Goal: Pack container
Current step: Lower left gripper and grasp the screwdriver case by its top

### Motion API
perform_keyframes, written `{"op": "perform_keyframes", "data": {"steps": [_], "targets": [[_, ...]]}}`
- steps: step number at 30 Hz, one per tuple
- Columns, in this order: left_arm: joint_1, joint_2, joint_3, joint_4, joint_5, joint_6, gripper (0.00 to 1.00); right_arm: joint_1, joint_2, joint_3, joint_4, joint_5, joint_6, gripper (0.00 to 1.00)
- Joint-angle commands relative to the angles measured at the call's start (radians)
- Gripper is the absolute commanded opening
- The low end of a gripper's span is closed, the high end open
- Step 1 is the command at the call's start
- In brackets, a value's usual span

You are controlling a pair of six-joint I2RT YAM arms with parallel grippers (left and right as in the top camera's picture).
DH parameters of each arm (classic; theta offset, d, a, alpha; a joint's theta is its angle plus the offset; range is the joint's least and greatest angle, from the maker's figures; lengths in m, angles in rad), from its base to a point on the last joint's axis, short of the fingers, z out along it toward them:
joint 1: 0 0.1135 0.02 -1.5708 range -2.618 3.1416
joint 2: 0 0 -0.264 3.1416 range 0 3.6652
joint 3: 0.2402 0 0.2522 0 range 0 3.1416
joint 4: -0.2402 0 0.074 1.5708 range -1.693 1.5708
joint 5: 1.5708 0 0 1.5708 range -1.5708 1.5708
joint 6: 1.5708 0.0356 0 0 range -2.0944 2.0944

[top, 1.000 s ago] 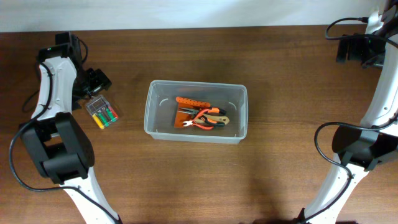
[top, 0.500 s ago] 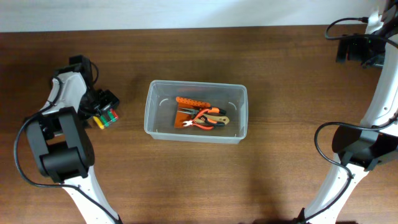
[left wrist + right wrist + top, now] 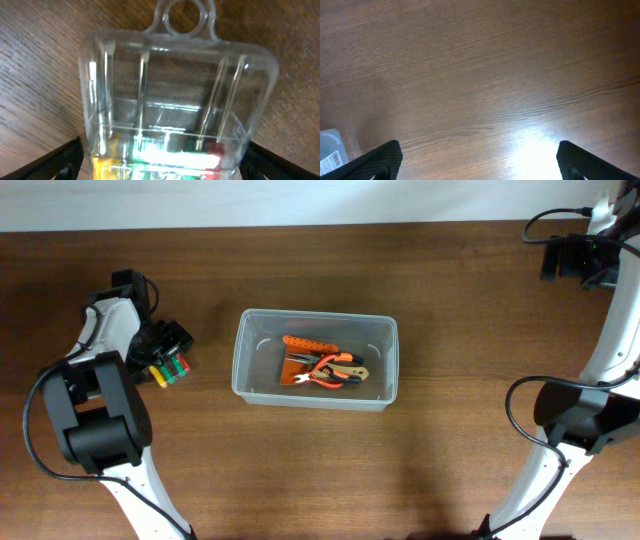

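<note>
Overhead view: the large clear rectangular plastic tub with rounded corners and a thick rim (image 3: pixel 243 362) sits upright near the middle of the dark brown wooden table (image 3: pixel 450 440). A small heap of orange and black hand tools (image 3: pixel 322 368) already lies on its floor. Well to its left, the small clear plastic case of coloured screwdrivers (image 3: pixel 172 368) lies flat on the wood, with the left gripper (image 3: pixel 166 350) down over it.

The tub looks like a thin-walled moulding, so it should be light even with the tools inside and somewhat springy at the long walls, with a slick surface. If it has to be steadied or shifted, the thick rim near a corner seems the stiffest place to pinch. There is plenty of free floor beside the tools for the case to go in.

Left wrist view: the case (image 3: pixel 175 100) fills the picture, its round hanging loop pointing away from the camera. The dark fingertips (image 3: pixel 60 160) are spread wide along its two long sides. I cannot tell whether the pads press on it yet. The case looks rigid, light and glossy, so I would squeeze squarely across its flat sides near the middle, not at the loop, or it may slip or twist.

Right wrist view: the right gripper (image 3: pixel 477 165) is spread wide and holds nothing, over bare wood. The tub is mostly out of this view. Its pale labelled corner (image 3: pixel 330 150) shows at the lower left.
</note>
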Motion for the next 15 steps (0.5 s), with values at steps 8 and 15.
{"op": "perform_keyframes", "data": {"steps": [8,15], "targets": [[-0.001,0.008,-0.016,0.021,0.003,0.016,0.97,-0.001,-0.023,0.010,-0.006,-0.006,0.009,0.99],[-0.001,0.008,-0.016,0.022,0.003,0.016,0.61,-0.001,-0.023,0.010,-0.005,-0.006,0.009,0.99]]}}
